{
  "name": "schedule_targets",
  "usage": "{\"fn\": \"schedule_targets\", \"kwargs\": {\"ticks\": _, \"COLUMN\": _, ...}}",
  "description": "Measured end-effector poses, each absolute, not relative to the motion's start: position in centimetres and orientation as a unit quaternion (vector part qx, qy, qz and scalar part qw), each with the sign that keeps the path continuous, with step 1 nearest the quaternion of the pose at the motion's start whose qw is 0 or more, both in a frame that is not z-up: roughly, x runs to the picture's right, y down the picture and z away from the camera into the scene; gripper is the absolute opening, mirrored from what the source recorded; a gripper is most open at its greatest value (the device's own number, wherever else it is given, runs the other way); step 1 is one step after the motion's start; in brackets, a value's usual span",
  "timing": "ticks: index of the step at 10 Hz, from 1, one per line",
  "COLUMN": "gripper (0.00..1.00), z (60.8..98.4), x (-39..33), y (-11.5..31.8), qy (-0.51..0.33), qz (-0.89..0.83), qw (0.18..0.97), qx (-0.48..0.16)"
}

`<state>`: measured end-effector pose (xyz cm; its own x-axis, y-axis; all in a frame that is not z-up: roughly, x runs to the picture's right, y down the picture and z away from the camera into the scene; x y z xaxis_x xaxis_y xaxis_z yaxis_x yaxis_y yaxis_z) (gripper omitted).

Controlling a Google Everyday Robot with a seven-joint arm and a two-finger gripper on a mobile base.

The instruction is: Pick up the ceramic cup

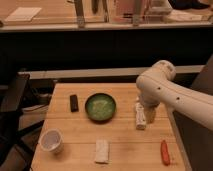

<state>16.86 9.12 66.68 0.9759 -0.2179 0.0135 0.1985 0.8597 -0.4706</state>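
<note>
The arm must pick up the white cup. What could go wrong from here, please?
1. The gripper hangs on the right, high above the white bottle; lowered here, it might hit it.
2. The cup stands near the front left corner; a low path toward it crosses the green bowl.
3. The cup sits close to the edge of the table, so a nudge might push it off.
</note>
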Motion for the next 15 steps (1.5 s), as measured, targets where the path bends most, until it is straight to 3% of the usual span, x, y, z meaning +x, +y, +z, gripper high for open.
{"fn": "schedule_targets", "kwargs": {"ticks": 15, "gripper": 0.80, "z": 64.9, "x": 1.8, "y": 9.1, "qy": -0.023, "qz": -0.273, "qw": 0.945, "qx": -0.176}}
